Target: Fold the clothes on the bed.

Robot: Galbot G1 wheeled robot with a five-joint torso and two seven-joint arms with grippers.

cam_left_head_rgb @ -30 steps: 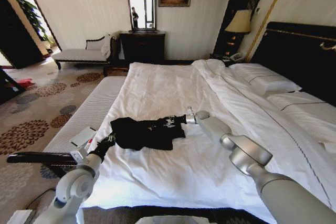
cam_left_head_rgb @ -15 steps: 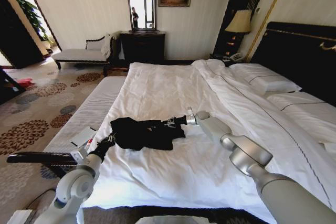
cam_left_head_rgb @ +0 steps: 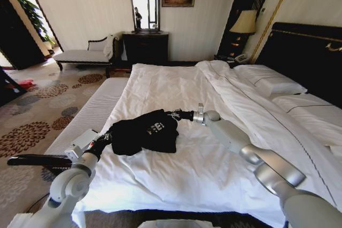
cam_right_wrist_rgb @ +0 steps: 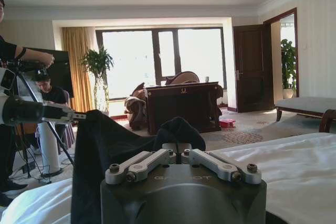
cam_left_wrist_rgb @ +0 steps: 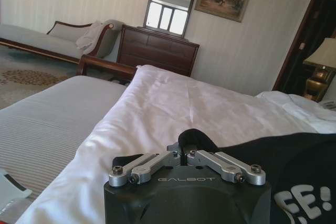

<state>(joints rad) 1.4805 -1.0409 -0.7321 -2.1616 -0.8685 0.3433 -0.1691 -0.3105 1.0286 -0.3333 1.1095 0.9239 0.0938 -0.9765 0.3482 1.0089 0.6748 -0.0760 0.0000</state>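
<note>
Head view: the limp, light black T-shirt (cam_left_head_rgb: pixel 144 132) is pinched at opposite edges by the closed left gripper (cam_left_head_rgb: pixel 108 137) and right gripper (cam_left_head_rgb: pixel 175 114).

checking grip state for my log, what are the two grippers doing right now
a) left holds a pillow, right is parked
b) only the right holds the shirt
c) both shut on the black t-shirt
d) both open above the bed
c: the left gripper and the right gripper each pinch an edge of the black T-shirt on the bed, and both wrist views show black cloth between closed fingers.
</note>
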